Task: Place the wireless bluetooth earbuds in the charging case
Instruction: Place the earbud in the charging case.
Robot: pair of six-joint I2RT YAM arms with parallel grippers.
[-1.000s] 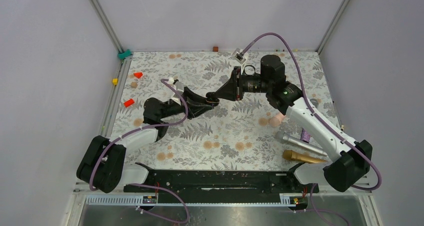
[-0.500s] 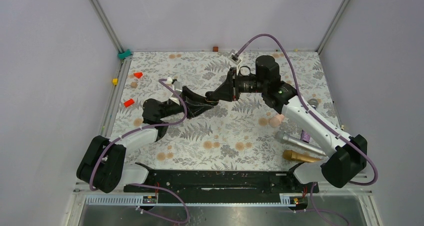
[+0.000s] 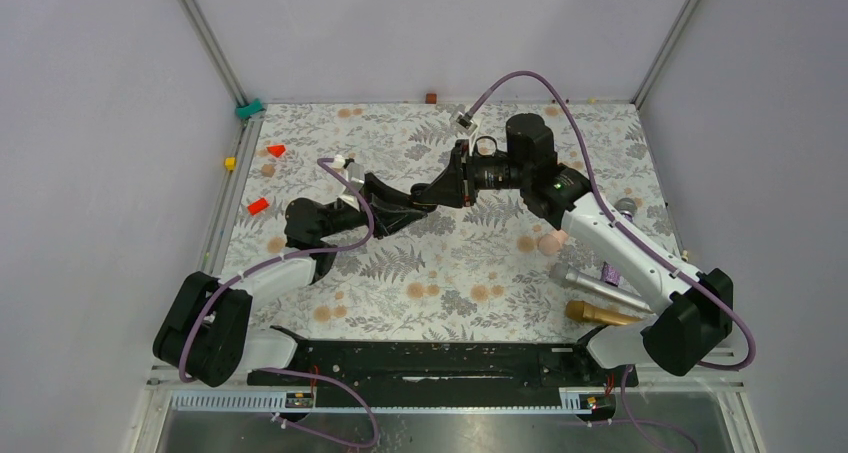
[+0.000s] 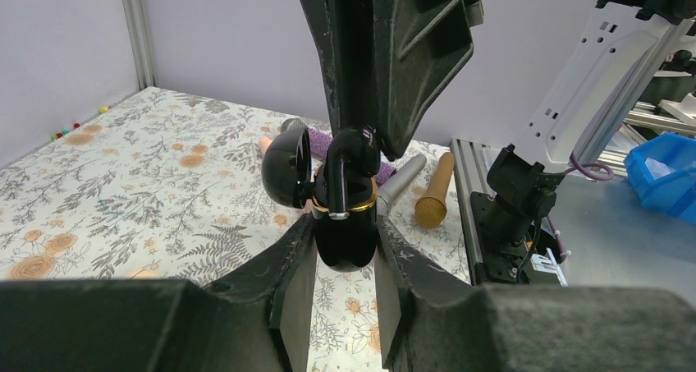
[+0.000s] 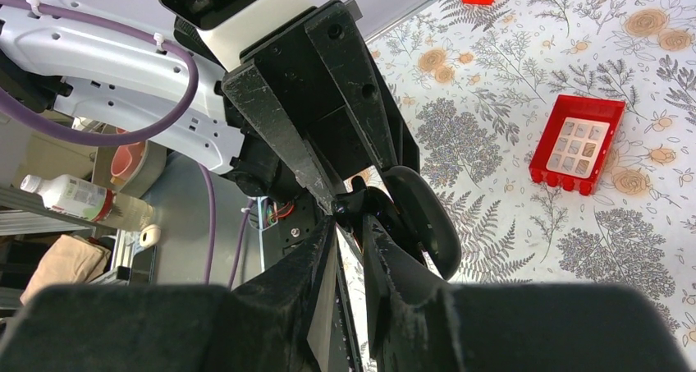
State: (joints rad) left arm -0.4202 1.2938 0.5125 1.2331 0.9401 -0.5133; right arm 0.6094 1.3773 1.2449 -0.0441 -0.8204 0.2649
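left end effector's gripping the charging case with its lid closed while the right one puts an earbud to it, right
No, the lid is open: the left wrist view shows it swung back. The rest holds: the left end effector grips the charging case while the right end effector puts an earbud to it.

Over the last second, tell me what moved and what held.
The right arm swung slightly left, pressing the right gripper, shut on an earbud, toward the open charging case. Nothing was grasped or released. The left gripper stayed clamped on the case; the microphones did not move.
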